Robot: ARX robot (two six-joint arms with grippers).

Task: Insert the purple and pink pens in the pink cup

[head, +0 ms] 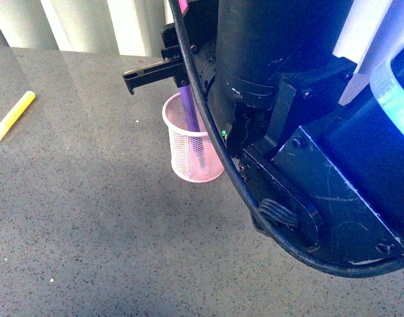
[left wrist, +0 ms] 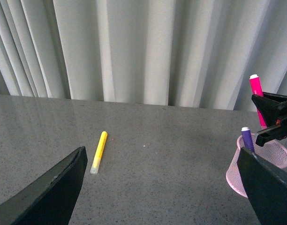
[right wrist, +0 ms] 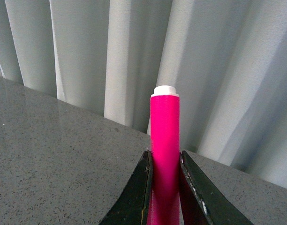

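right pincer (right wrist: 164,187) pinches the pink pen (right wrist: 164,140) between two flat black fingers (right wrist: 139,192), one pressed to each side of the smooth round barrel, whose white end plug points upward. from the left wrist view this pen (left wrist: 257,96) stands upright right above the pink cup (left wrist: 275,157), its lower part hidden behind the black fingers, so whether its tip has entered the cup cannot be told. the cup (head: 185,148) is a pale pink cylinder of fine wire mesh with a solid rolled rim, standing upright on the grey speckled surface (head: 90,231). the purple pen (head: 191,119) is already inside the cup, leaning against the rim, its barrel showing through the mesh and its white-tipped end rising above the rim. left pincer (left wrist: 162,187) is spread wide, holding nothing, its two dark matte fingers high over the surface, well apart from the cup on the robot's left of it. a yellow marker (left wrist: 99,151), slim with a pale cap, lies flat on the surface well to the robot's left of the cup. beyond the cup the surface ends at a straight far edge against pleated white curtains (left wrist: 143,47). open surface stretches between the cup and the yellow marker; on the cup's other side the right arm's bulky black housing (head: 288,99) crowds close.
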